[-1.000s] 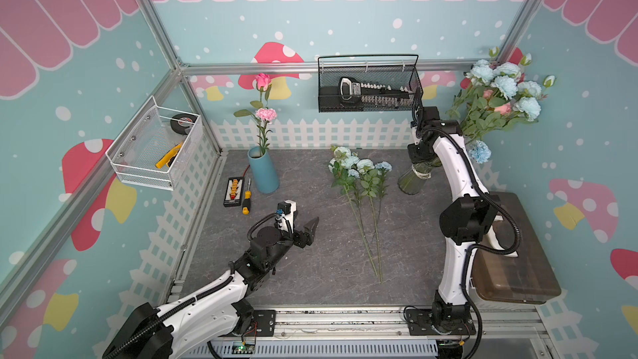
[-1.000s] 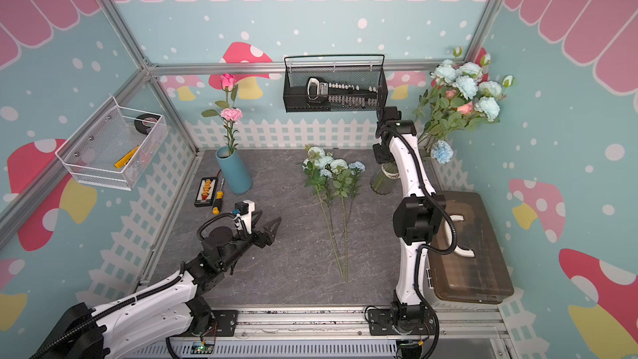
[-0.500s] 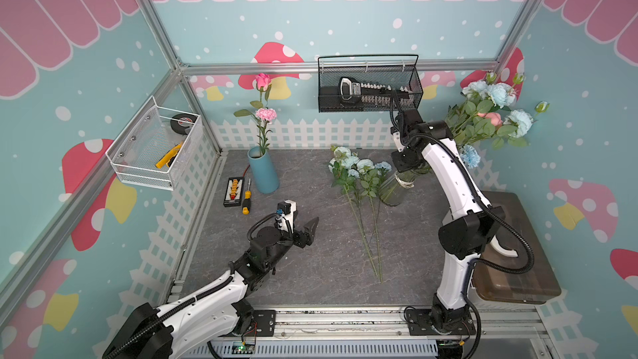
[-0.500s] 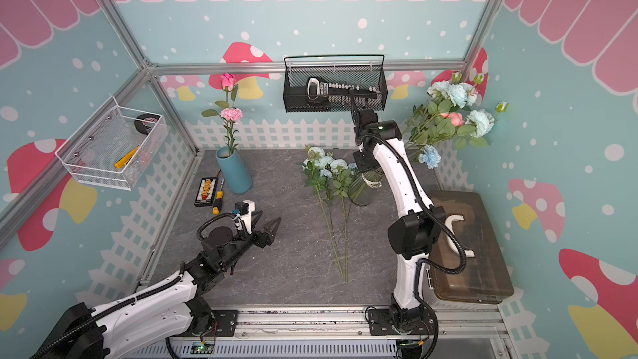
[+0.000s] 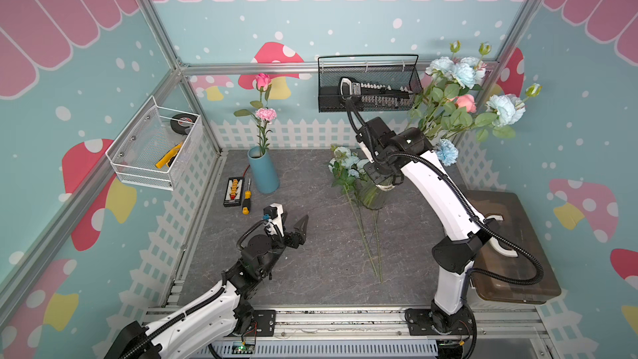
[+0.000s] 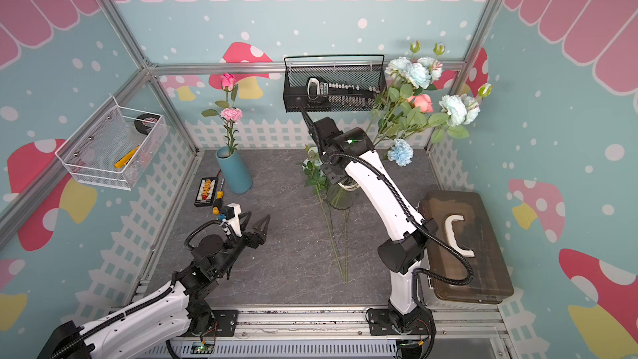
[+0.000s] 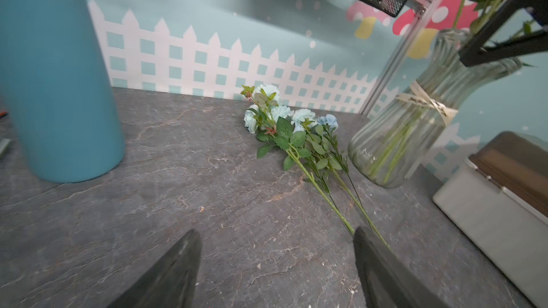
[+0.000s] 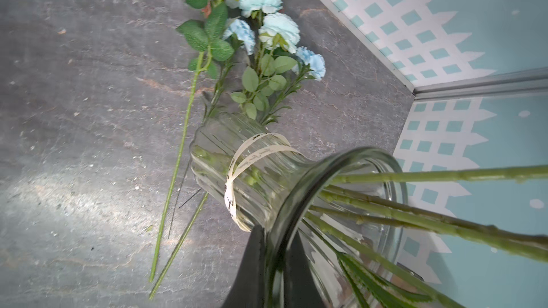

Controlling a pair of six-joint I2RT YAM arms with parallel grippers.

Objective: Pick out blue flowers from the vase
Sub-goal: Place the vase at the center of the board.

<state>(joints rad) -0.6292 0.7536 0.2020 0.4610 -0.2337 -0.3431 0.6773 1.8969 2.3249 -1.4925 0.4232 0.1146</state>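
Where writing shows: we find cursive print on the cream ribbon (image 8: pixel 237 179) tied round the glass vase (image 8: pixel 261 170), too small to read; the label on the tool in the black wire basket (image 5: pixel 331 74) is just as illegible.
Right arm: it rises from the front rail and leans toward the back wall, with its wrist bent down over the vase mouth.
Right hand: the right gripper (image 8: pixel 274 271) is clamped on the vase rim, 1 finger outside the glass and 1 inside; the vase is tilted.
Left arm: it lies low, stretched from the front-left corner toward the table's middle.
Left hand: the left gripper (image 7: pixel 275 262) has its jaws spread wide above the grey table (image 7: pixel 148 173), with nothing between them.
Task's thing: we see the blue flowers (image 7: pixel 278 114) in 2 places. One bunch lies flat on the table just beside the vase, and we cannot tell whether they touch. More blue blooms (image 5: pixel 462 72) stand in the vase with a salmon rose (image 5: pixel 466 101).
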